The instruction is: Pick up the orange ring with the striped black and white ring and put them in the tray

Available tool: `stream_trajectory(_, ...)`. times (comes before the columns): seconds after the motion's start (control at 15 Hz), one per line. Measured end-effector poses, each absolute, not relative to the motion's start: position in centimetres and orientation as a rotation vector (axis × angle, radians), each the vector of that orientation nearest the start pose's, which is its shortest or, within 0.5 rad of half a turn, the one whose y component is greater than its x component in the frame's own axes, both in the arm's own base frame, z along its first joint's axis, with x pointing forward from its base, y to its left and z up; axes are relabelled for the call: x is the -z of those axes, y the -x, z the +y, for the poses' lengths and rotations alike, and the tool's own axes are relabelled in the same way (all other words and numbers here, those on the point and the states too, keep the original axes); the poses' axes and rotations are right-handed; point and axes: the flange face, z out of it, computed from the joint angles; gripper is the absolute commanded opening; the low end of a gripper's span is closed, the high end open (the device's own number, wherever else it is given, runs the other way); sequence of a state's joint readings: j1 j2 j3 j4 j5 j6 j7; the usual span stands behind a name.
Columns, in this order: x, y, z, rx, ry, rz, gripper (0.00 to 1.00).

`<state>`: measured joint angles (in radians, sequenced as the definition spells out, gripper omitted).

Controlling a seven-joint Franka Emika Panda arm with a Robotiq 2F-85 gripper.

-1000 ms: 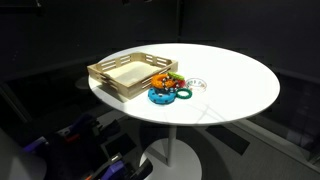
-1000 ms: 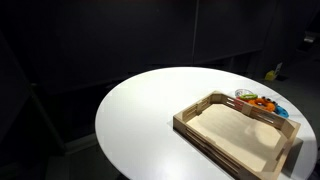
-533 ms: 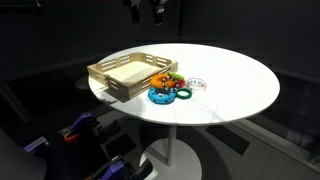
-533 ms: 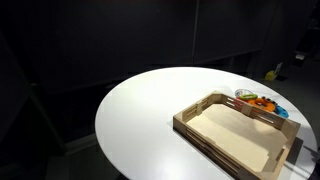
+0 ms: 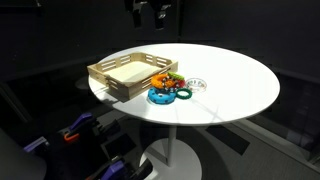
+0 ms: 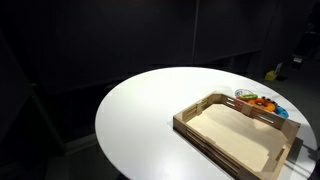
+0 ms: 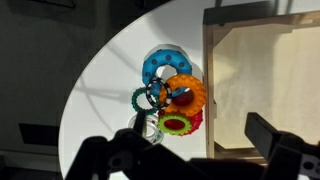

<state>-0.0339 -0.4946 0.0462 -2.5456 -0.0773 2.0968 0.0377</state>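
Note:
The orange ring (image 7: pixel 186 93) lies in a cluster of toy rings on the white table, right beside the tray's long side. The striped black and white ring (image 7: pixel 153 94) rests linked against its left edge. The cluster shows in both exterior views (image 5: pixel 168 85) (image 6: pixel 262 102). The tray (image 7: pixel 255 80) is light wood and empty, and shows in both exterior views (image 5: pixel 128 72) (image 6: pixel 235 130). My gripper (image 7: pixel 195 158) is open and empty, high above the rings. Only its lower part shows at the top edge of an exterior view (image 5: pixel 150 10).
A blue ring (image 7: pixel 160 66), a teal ring (image 7: pixel 140 100), a green ring on a red one (image 7: pixel 177 125) and a clear ring (image 7: pixel 147 128) crowd the orange ring. The round white table (image 5: pixel 230 80) drops off close to the cluster (image 7: pixel 90 80).
The gripper has come into view at the top of an exterior view and shifted slightly sideways. Rings and tray have not moved.

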Motion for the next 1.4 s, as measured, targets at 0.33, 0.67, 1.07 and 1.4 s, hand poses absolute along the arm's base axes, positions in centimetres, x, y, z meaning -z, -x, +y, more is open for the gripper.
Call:
stream_trajectory(0.33,-41.8,-40.1,-0.4,-0.001,3.238,0.009,1.00)
stream_trajectory(0.67,-38.6,-40.6,-2.5,-0.040,3.262,0.048,1.00)
stream_trajectory(1.07,-33.5,-41.5,-4.4,-0.085,3.259,0.115,1.00)
stream_trajectory(1.4,-30.7,-42.8,-4.5,-0.096,3.251,0.132,1.00)
